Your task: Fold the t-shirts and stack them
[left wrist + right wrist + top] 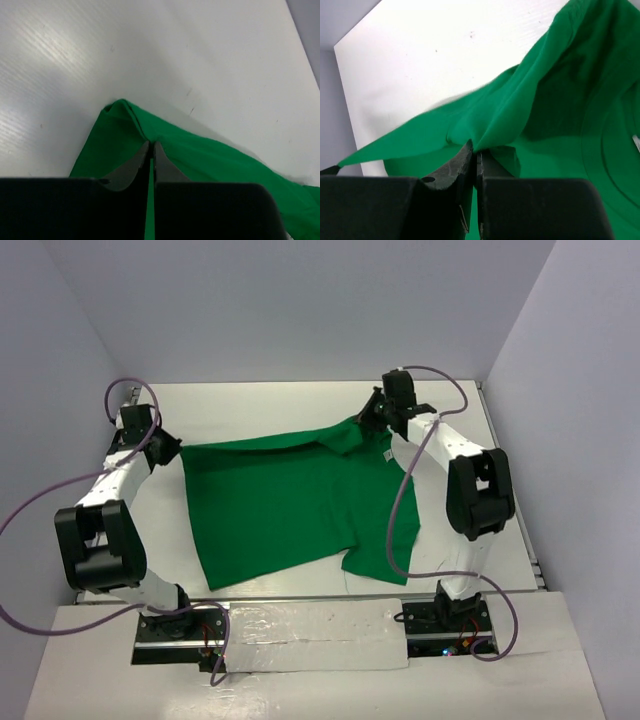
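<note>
One bright green t-shirt (290, 505) lies spread over the middle of the white table, its small white neck label (384, 454) near the right arm. My left gripper (172, 450) is shut on the shirt's far left corner (122, 112), the cloth pinched between its tips (151, 145). My right gripper (368, 418) is shut on the shirt's far right edge, where the cloth bunches up in folds (520, 115) around the closed tips (475, 148). The edge between the two grippers runs nearly taut. One sleeve (385, 540) lies flat at the near right.
White table top (280, 405) runs behind the shirt to the back wall. Grey-lilac walls (40, 390) close in left, right and behind. The right arm's purple cable (398, 515) drapes over the shirt's right side. A white plate (310, 635) lies between the arm bases.
</note>
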